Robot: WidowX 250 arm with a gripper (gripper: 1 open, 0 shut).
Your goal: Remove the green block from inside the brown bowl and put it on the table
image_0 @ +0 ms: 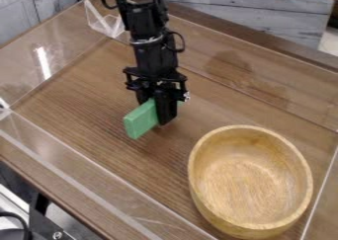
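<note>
The bowl (251, 181) sits nearest, at five o'clock on the surface (79, 96). Beyond it, at its ten o'clock, the block (140, 120) stands tilted outside the bowl, pinched in the claw (164, 112), lower end at the surface.

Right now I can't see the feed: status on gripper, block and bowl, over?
Gripper shut on block, low over table. Bowl empty, off to the side. Nothing under the block.
</note>
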